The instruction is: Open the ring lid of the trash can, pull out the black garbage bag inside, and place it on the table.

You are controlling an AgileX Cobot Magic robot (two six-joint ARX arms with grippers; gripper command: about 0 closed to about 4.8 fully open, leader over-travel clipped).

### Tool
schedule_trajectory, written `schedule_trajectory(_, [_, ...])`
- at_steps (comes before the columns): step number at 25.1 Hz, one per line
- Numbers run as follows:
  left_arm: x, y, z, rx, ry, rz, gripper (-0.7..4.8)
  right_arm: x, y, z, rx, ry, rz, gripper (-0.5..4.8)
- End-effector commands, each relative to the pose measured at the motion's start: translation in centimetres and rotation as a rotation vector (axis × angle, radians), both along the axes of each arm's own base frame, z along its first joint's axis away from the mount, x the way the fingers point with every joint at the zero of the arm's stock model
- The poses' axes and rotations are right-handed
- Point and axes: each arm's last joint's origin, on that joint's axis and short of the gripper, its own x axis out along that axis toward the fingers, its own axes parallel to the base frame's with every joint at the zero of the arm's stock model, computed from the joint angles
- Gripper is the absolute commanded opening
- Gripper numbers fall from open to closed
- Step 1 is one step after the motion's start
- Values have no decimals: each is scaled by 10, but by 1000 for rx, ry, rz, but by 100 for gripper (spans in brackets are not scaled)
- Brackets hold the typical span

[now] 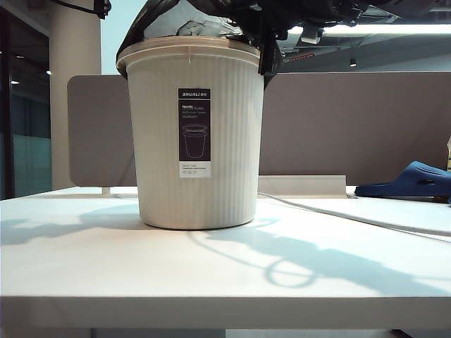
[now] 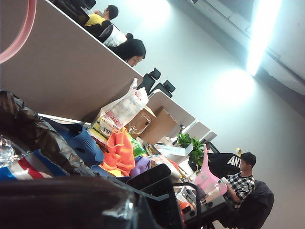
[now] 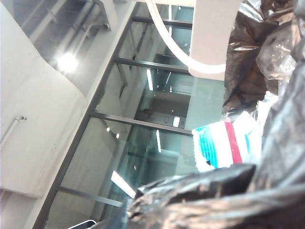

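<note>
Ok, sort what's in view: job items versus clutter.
Job: bin; black bag bulging from its top; pink ring lid, lifted; table; right gripper at the bin's rim.
Clutter: blue slipper; grey partition; white cable.

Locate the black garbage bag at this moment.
In the exterior view, the black garbage bag bulges from the top of the trash can, left of centre on the table.

A: What lies off to the right?
B: A dark blue slipper, beside a white cable trailing forward.
A: And behind?
B: A grey-brown partition panel; beyond it, cardboard boxes and orange cloth.
</note>
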Motion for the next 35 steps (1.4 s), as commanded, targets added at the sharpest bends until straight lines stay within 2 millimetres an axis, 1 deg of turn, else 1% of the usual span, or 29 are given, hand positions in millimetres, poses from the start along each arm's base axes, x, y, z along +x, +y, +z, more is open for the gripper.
schedule_trajectory(1, [-1, 0, 3, 4, -24, -6, -6, 1, -2, 3, -36, -49, 5, -3])
schedule_trajectory(4, [-1, 0, 2, 5, -24, -4, -6, 4, -8, 5, -71, -96, 33, -3])
schedule_trajectory(6, [0, 0, 1, 6, -21, -2, -6, 8, -12, 11, -117, -159, 71, -3])
schedule_trajectory(8, [1, -1, 0, 15, -26, 1, -6, 9, -10, 26, -172, -258, 118, -3])
schedule_trajectory(10, [3, -1, -2, 19, -21, 2, -6, 12, -8, 46, -236, -345, 171, -3])
schedule_trajectory(11, [4, -2, -3, 20, -18, 2, -6, 14, -6, 57, -277, -374, 195, -2])
schedule_trajectory(14, [5, -2, -4, 19, -16, 6, -6, 17, -3, 78, -379, -410, 227, -2])
schedule_trajectory(17, [5, -2, -4, 18, -18, 9, -6, 18, -2, 81, -436, -415, 249, -2])
schedule_trajectory(19, [5, -2, -3, 17, -19, 13, -6, 21, -7, 79, -460, -407, 240, -2])
schedule_trajectory(28, [6, -1, -2, 1, -21, 65, -4, 21, -11, 84, -455, -476, 280, -2])
schedule_trajectory(29, [6, -1, -2, 0, -26, 64, 6, 21, -11, 85, -453, -489, 288, -2])
schedule_trajectory(30, [6, -1, -2, -1, -30, 64, 39, 21, -11, 85, -452, -494, 290, -2])
schedule_trajectory(31, [6, -1, -1, -2, -32, 64, 93, 20, -11, 86, -449, -509, 297, -2])
schedule_trajectory(32, [6, -1, -1, -2, -32, 64, 127, 19, -12, 87, -446, -523, 299, -2])
schedule_trajectory(35, [6, -1, -1, -3, -33, 64, 133, 19, -12, 90, -429, -545, 293, -2])
